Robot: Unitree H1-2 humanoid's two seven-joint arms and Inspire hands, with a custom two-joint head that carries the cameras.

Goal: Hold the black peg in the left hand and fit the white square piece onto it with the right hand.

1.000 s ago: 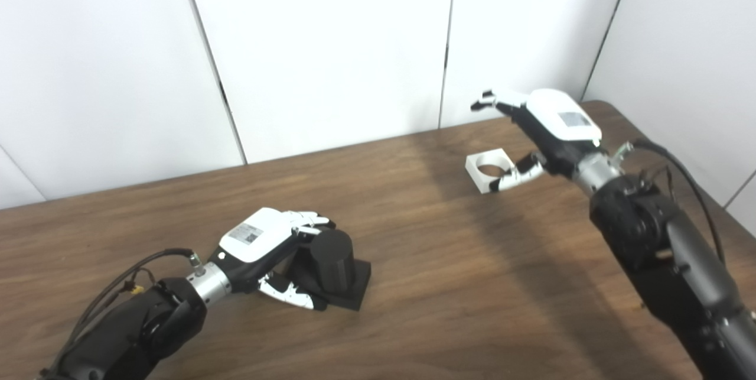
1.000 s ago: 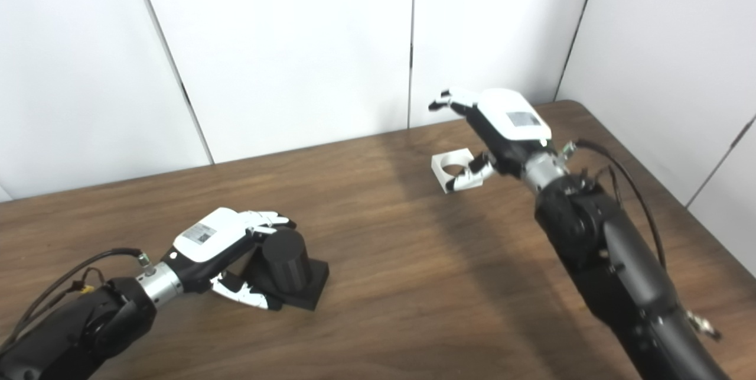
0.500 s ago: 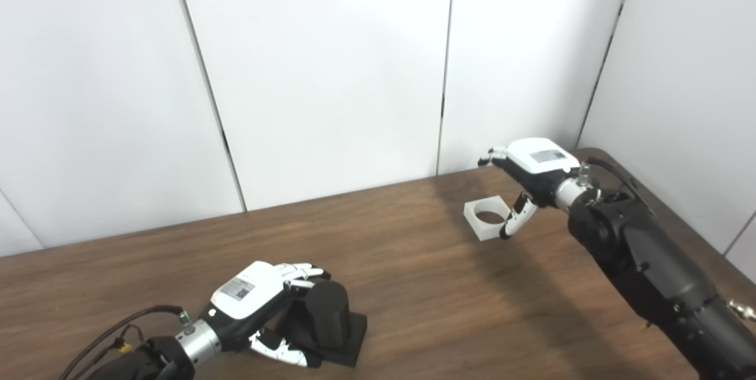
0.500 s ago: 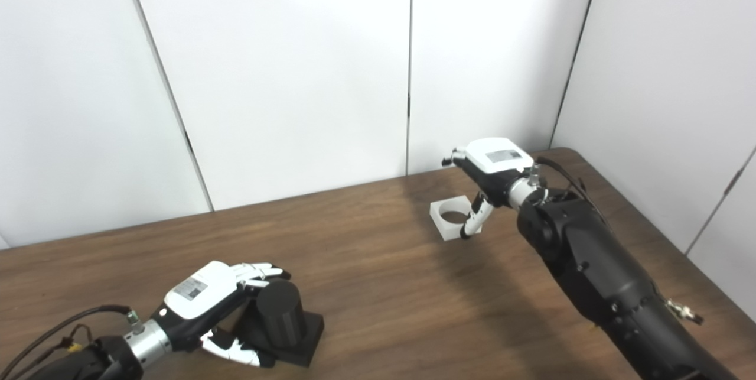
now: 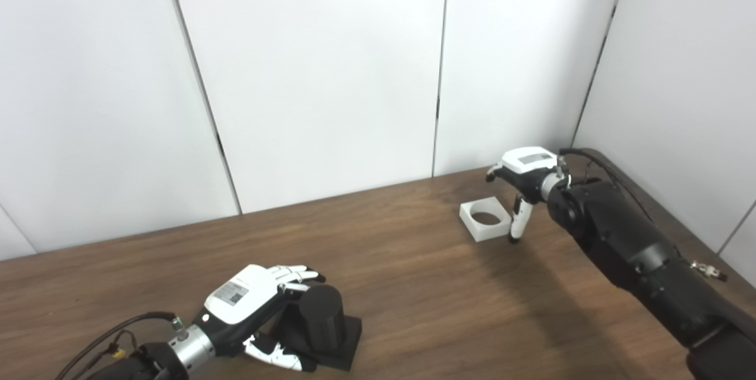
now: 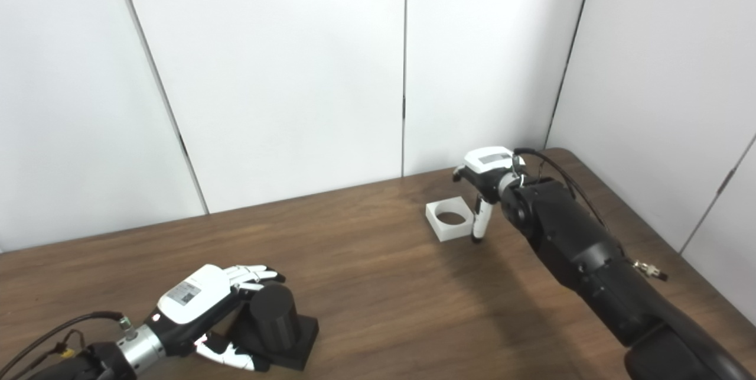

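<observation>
The black peg (image 5: 322, 316) is a thick cylinder standing upright on a square black base on the wooden table (image 5: 425, 297), near the front left. My left hand (image 5: 248, 303) is wrapped around it, fingers across the top far side and thumb along the near side of the base. The white square piece (image 5: 495, 232), with a round hole, lies flat at the back right. My right hand (image 5: 522, 174) is open just right of it. Its thumb (image 5: 518, 220) points down beside the piece's right edge, and its fingers hang above the far corner.
White wall panels stand close behind the table's far edge and along its right side. My right forearm (image 5: 626, 244) stretches across the table's right part, with a cable on it.
The camera has tilted up, so the whole picture has shifted. My right hand has turned and come down, its thumb now pointing down beside the white piece. My left hand stays around the peg.
</observation>
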